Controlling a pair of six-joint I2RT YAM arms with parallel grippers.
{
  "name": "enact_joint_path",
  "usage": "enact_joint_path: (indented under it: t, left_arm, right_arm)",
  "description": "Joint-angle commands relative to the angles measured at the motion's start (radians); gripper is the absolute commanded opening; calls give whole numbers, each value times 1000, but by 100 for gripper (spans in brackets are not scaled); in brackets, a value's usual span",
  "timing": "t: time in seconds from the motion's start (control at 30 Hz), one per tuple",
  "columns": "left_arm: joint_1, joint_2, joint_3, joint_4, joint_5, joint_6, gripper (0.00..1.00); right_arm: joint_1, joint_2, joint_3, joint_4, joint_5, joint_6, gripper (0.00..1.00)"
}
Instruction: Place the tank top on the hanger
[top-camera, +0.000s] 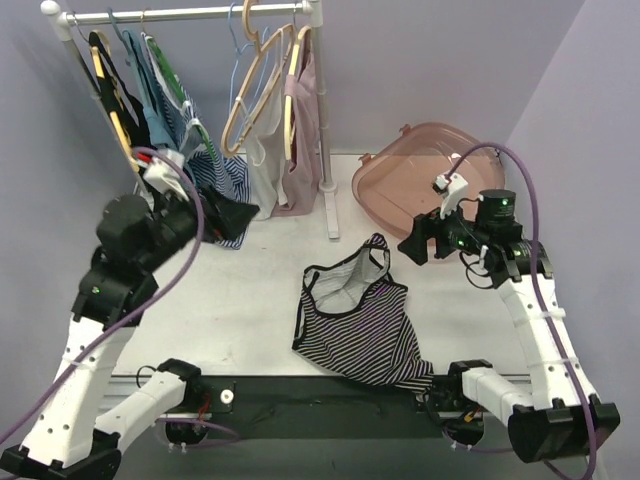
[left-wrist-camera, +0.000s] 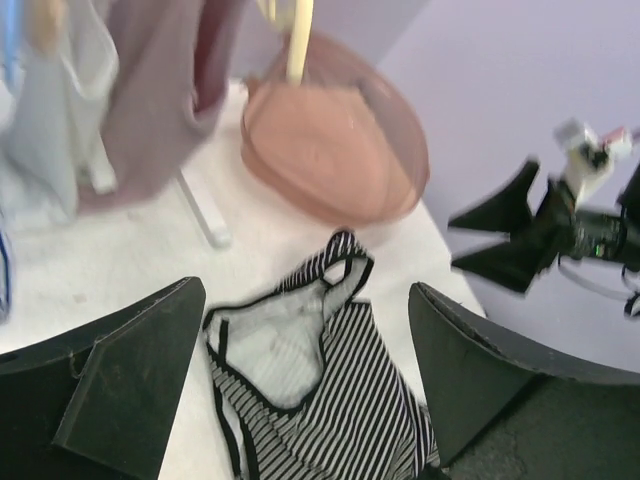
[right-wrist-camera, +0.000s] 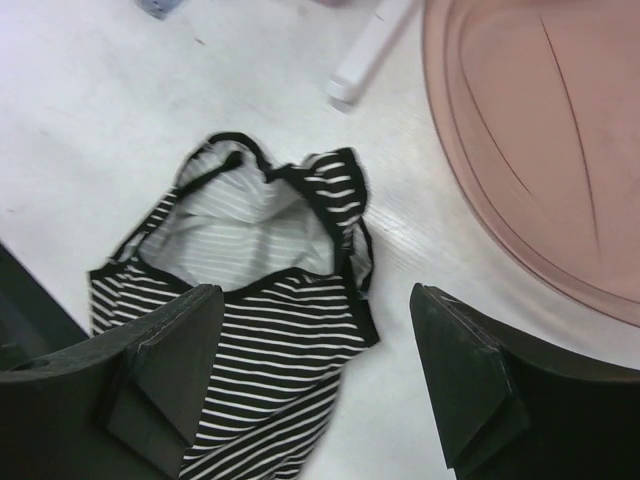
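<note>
The striped tank top (top-camera: 355, 322) lies crumpled on the white table, neckline toward the back and its light grey inside showing. It also shows in the left wrist view (left-wrist-camera: 340, 400) and the right wrist view (right-wrist-camera: 260, 340). The pale-blue hanger (top-camera: 239, 72) hangs on the rail at the back, next to the wooden hangers. My left gripper (top-camera: 232, 214) is open and empty, held in the air left of the top and behind it. My right gripper (top-camera: 414, 246) is open and empty, in the air just right of the top's straps. It also shows in the left wrist view (left-wrist-camera: 505, 238).
A clothes rack (top-camera: 190, 14) at the back left carries several garments and tan wooden hangers (top-camera: 262, 85); its white foot (top-camera: 331, 205) reaches onto the table. A pink translucent tub (top-camera: 420, 165) sits at the back right. A black strip runs along the table's near edge.
</note>
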Motion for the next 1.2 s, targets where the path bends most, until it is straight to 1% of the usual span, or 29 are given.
enact_joint_path:
  t: [0.0,0.03,0.07,0.1,0.13,0.17,0.2,0.23,0.27,0.4,0.43,0.5,0.53,0.57,0.6,0.67,0.73,0.9,1.0,1.17]
  left_arm:
    - [116,126,269,-124,81,32,94]
    - [153,181,321,-122,102,19,93]
    - [169,210,366,-124,107,7,93]
    - [182,242,460,-127,108,-16,92]
    - [204,304,502,-125,110,-24,91]
    - [212,336,542,-124,115,-33,86]
    - [216,367,623,-124,110,-53,84]
    - [218,428,654,-119,105,-64,82]
    - [224,457,686,-113,87,-73,78]
    - [227,597,831,-127,12,-58,72]
    - [230,659,914,-159,-9,-50,71]
    - [230,723,1010,-203,-60,-19,65]
    - [232,782,1054,-251,-77,-12,65]
    - [230,809,1146,-269,-91,-2,65]
    - [230,832,1185,-289,-118,13,63]
    - [230,876,1255,-322,-148,30,62]
    - [230,892,1265,-322,-183,47,59]
    - [229,904,1225,-297,-204,68,56]
    - [223,930,1233,-288,-185,90,53]
    - [212,991,1288,-322,-188,122,51]
  right_arm:
    - [-51,-90,-41,-26,-223,60,77]
    - [-57,-119,-52,-28,-229,64,77]
    - [-65,-132,-64,-26,-233,68,77]
    - [-79,-144,-73,-26,-234,70,77]
    - [-85,-161,-95,-28,-243,77,77]
    - [-94,-169,-106,-23,-248,83,77]
    - [-102,-172,-115,-22,-254,90,77]
    - [-105,-173,-136,-17,-277,117,77]
    - [-135,-170,-146,-2,-294,132,77]
    - [-189,-124,-176,36,-397,220,75]
    - [-196,-105,-178,40,-412,226,75]
    - [-206,-89,-182,40,-437,234,74]
    - [-208,-83,-187,46,-443,234,74]
    - [-211,-84,-204,50,-452,232,74]
    - [-214,-87,-215,56,-455,238,74]
    - [-223,-109,-242,93,-463,255,73]
    - [-242,-141,-305,153,-489,295,74]
    - [-301,-253,-458,257,-539,366,75]
    - [-324,-328,-515,320,-553,415,75]
    - [-358,-353,-549,377,-572,459,75]
